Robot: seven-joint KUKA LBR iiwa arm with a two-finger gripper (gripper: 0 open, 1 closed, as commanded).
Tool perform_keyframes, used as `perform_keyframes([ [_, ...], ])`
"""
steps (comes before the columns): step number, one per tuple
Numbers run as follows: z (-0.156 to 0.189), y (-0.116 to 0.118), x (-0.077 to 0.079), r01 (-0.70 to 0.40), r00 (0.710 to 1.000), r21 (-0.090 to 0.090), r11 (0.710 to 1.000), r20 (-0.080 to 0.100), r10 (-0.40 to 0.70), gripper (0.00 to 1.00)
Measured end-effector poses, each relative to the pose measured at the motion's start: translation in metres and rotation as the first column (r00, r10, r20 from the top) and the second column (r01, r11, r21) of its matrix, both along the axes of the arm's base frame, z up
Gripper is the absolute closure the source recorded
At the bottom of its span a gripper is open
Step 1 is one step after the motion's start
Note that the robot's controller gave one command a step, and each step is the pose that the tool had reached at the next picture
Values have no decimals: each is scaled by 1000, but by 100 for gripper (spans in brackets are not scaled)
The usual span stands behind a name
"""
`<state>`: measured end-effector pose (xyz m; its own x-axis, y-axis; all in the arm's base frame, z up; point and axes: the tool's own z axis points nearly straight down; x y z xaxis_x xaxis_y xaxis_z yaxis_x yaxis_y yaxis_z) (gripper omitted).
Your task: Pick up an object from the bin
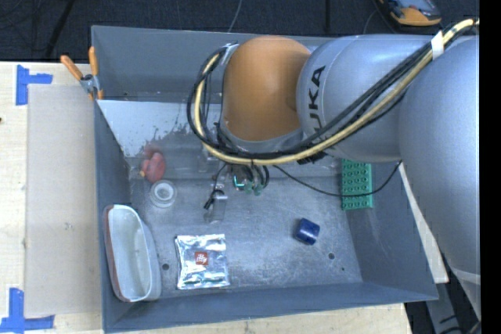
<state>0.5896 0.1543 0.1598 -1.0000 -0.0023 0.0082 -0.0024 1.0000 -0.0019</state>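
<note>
Beside the clear round cup (163, 194) hangs the end effector (215, 200).

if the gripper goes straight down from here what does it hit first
Probably the bare bin floor, though depth is hard to judge: the gripper points down at a patch between the small clear cup and the silver foil packet, touching neither.

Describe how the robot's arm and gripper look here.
The arm is made of thick, rounded silver-grey links, with dark KUKA lettering on one. A smooth orange dome cover sits at the wrist. Black and yellow cables run along the arm and loop round the cover. The gripper below is small, dark and metallic.
</note>
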Motion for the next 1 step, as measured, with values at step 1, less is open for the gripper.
perform_keyframes([
  [1,-95,4,-44,-46,999,0,999,-1,46,0],
])
